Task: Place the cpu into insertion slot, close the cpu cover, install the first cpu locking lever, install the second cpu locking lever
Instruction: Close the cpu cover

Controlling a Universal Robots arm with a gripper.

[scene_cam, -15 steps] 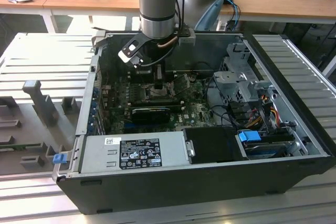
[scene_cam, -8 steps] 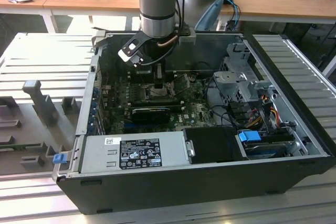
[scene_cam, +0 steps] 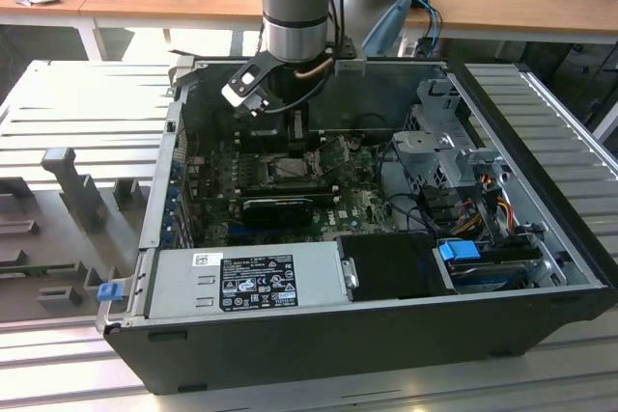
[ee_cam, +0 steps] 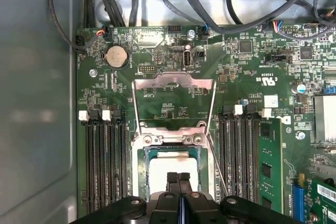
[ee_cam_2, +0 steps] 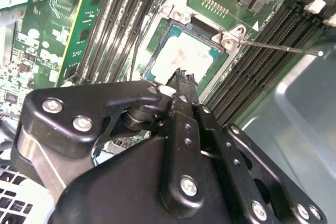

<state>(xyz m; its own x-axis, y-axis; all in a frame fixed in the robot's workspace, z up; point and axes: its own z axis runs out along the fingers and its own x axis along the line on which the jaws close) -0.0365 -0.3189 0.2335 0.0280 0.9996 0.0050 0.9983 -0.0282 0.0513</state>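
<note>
First wrist view is showing the cpu (ee_cam: pixel 173 169) sitting in the insertion slot (ee_cam: pixel 142 174), gripper (ee_cam: pixel 178 178) hovering above it, pinched shut and empty; I'm judging the raised cpu cover (ee_cam: pixel 173 81) needs an even, square push.

Chip: we see the small flat square silver-grey cpu (ee_cam: pixel 173 170) lying in the square dark metal-rimmed insertion slot (ee_cam: pixel 143 177).
Cover: the thin square metal-frame cpu cover (ee_cam: pixel 173 81) stands swung open beyond the slot, off the chip.
Gripper: the black gripper (ee_cam: pixel 178 177) hangs just above the chip.
Case: in the exterior view, we find the grey metal power supply box (scene_cam: pixel 246 282) nearer us than the green circuit board (scene_cam: pixel 217 178).
</note>
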